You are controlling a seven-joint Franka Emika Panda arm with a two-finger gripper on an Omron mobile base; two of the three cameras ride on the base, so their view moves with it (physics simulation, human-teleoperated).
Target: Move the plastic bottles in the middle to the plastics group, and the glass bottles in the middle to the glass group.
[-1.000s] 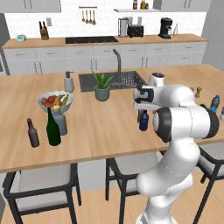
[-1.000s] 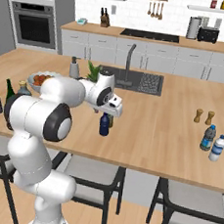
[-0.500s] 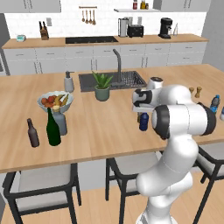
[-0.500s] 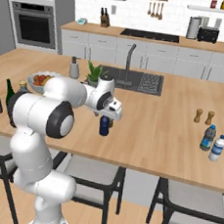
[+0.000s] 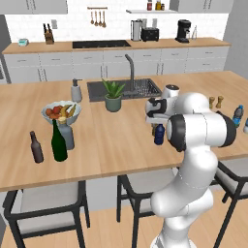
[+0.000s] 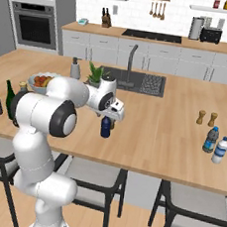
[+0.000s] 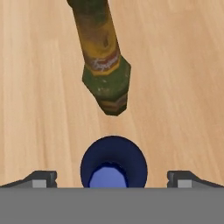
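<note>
Directly under the two-finger gripper [image 7: 113, 177] stands the small dark navy-blue plastic bottle [image 7: 113, 162], mid-counter beside the slim amber-olive beer bottle [image 7: 102, 57]; fingers spread wide either side, apparently aligned to grasp it.

wooden island counter [image 5: 111, 140] with a sink [image 5: 140, 88] and faucet [image 5: 130, 72] set in; potted plant [image 5: 113, 95] beside the sink, soap dispenser [image 5: 76, 90] further left, fruit bowl [image 5: 60, 112] near the left end. salt and pepper shakers [image 6: 206, 118] standing together toward the right. stools [image 6: 92, 183] tucked under the near edge.
</note>
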